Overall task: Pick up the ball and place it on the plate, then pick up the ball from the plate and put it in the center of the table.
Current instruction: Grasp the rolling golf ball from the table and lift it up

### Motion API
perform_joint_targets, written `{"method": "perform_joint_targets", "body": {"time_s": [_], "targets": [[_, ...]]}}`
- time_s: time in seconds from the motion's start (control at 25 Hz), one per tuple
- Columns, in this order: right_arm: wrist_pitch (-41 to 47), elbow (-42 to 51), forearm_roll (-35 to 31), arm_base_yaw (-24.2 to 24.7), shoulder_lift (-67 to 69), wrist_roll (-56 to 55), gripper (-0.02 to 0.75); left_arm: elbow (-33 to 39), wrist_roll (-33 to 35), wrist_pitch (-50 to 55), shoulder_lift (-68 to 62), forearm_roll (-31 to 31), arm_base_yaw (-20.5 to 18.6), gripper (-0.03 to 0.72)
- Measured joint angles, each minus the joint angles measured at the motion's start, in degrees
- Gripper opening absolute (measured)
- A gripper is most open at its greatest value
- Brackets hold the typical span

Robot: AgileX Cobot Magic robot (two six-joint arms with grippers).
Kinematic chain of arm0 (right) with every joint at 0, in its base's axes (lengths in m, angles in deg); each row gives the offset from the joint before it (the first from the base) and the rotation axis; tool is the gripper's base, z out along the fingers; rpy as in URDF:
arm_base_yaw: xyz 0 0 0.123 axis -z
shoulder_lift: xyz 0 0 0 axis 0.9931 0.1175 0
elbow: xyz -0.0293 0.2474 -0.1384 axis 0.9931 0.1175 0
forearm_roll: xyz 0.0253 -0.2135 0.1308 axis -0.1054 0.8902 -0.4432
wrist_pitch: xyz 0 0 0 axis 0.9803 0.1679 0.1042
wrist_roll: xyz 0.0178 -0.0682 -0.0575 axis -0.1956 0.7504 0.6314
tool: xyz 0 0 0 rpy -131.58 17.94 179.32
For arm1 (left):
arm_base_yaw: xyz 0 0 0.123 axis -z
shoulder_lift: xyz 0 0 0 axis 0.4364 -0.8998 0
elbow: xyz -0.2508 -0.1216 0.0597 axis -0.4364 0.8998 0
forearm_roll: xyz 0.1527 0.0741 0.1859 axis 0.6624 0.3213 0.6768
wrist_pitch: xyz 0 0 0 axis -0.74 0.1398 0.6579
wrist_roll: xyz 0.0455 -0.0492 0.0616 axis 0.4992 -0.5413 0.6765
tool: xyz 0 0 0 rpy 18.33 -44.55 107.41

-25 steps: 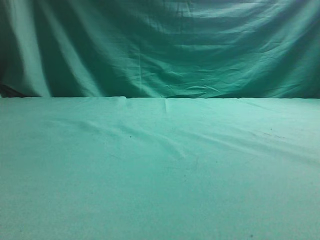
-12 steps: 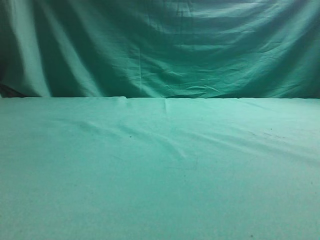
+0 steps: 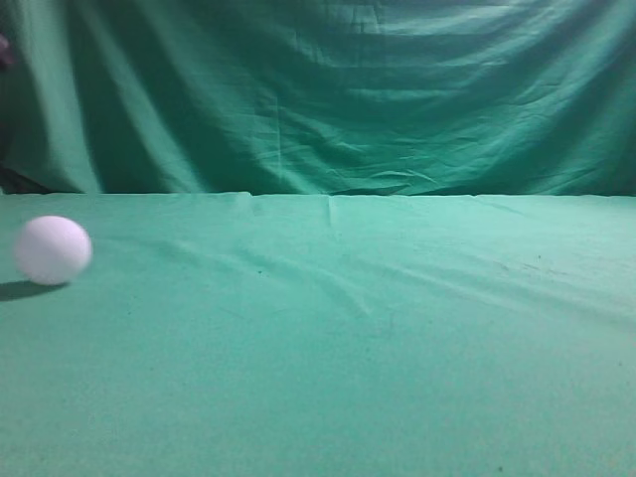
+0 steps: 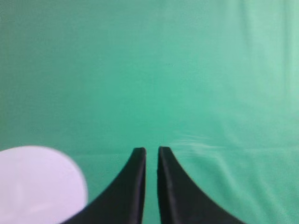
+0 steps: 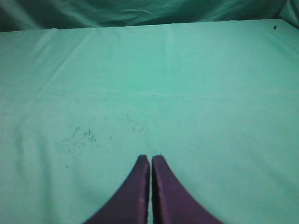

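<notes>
A white ball [image 3: 52, 249] lies on the green cloth at the far left of the exterior view, a little blurred, with its shadow to its left. It also shows as a pale round shape at the lower left of the left wrist view [image 4: 37, 186], to the left of my left gripper [image 4: 151, 150]. That gripper's black fingers are nearly together with only a thin slit between them and hold nothing. My right gripper [image 5: 151, 158] is shut and empty above bare cloth. No plate is in view. Neither gripper shows in the exterior view.
The green table cloth [image 3: 378, 338] has low wrinkles across the middle. A green curtain [image 3: 328, 89] hangs behind the table's far edge. Small dark specks mark the cloth in the right wrist view [image 5: 77, 135].
The ball has come into the exterior view at the far left; the earlier frames showed only bare cloth.
</notes>
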Motion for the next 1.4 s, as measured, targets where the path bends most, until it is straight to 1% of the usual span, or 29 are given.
{"method": "perform_joint_targets", "body": {"time_s": [0.04, 0.12, 0.2, 0.28, 0.36, 0.6, 0.68, 0.76, 1.16, 1.24, 1.4], "targets": [[0.0, 0.0, 0.0, 0.0, 0.0, 0.0, 0.0, 0.0, 1.6, 0.6, 0.6, -2.4, 0.0, 0.0], [0.0, 0.0, 0.0, 0.0, 0.0, 0.0, 0.0, 0.0, 5.0, 1.9, 2.4, -5.2, 0.0, 0.0], [0.0, 0.0, 0.0, 0.0, 0.0, 0.0, 0.0, 0.0, 6.6, 2.5, 5.6, -5.7, 0.1, 0.0], [0.0, 0.0, 0.0, 0.0, 0.0, 0.0, 0.0, 0.0, 7.0, 2.6, 9.1, -5.4, 1.2, 0.0], [0.0, 0.0, 0.0, 0.0, 0.0, 0.0, 0.0, 0.0, 7.2, 2.6, 13.0, -3.9, 3.3, 0.0], [0.0, 0.0, 0.0, 0.0, 0.0, 0.0, 0.0, 1.0, 6.4, 1.5, 24.6, 1.8, 12.3, 0.0], [0.0, 0.0, 0.0, 0.0, 0.0, 0.0, 0.0, 3.3, 6.2, -0.4, 28.6, 2.3, 14.1, 0.0], [0.0, 0.0, 0.0, 0.0, 0.0, 0.0, 0.0, 6.6, 6.1, -2.5, 33.1, 2.4, 15.1, 0.0], [-0.1, 0.0, 0.0, 0.0, 0.0, 0.0, 0.0, 27.2, 6.7, -12.1, 54.4, 5.1, 15.3, 0.0], [-1.6, 0.0, -0.2, 0.0, 0.0, 0.0, 0.0, 30.9, 6.9, -13.3, 58.7, 5.1, 15.3, 0.0], [-8.8, 0.0, -2.8, 0.0, 0.0, -0.2, 0.0, 38.3, 8.3, -15.4, 67.1, 5.2, 15.3, 0.0]]}}
